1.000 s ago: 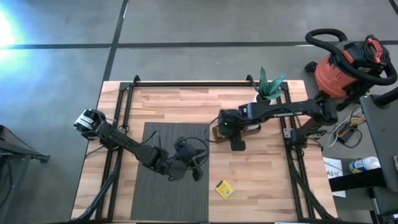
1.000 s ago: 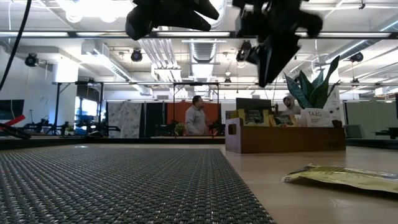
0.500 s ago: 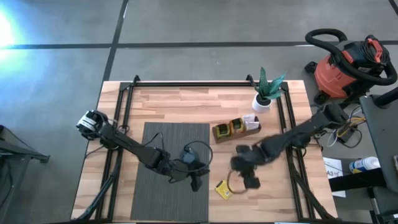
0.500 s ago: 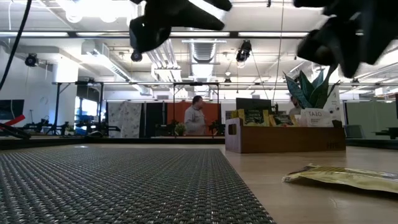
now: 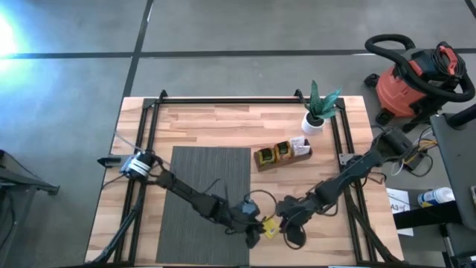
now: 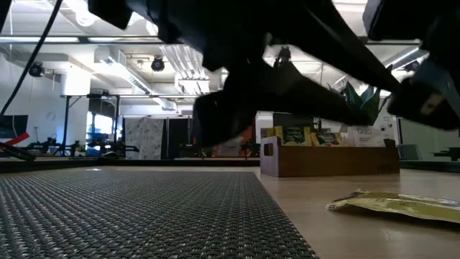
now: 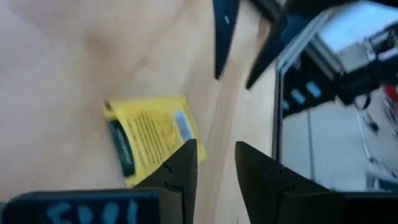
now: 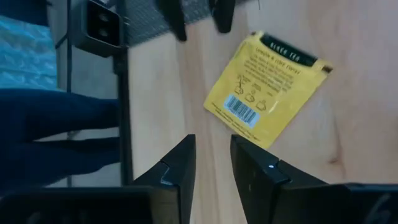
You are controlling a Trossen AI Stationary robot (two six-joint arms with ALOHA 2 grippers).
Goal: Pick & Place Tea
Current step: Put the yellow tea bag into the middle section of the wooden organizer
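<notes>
Yellow sachet [image 5: 269,227] btwn left gripper [image 5: 253,237]; right gripper [image 5: 290,237].

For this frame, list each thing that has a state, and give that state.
Yellow sachet: lying flat on the bare wood, not gripped.
Left end effector: low beside the sachet, fingers a small gap apart, holding nothing.
Right end effector: low on the sachet's other side, fingers a small gap apart, holding nothing.
Wooden tray: upright on the table, sachets standing in it.
Potted plant: upright.

Wooden table [image 5: 223,126]: mat [image 5: 197,179], tray [image 5: 282,158], sachet [image 5: 269,228]
</notes>
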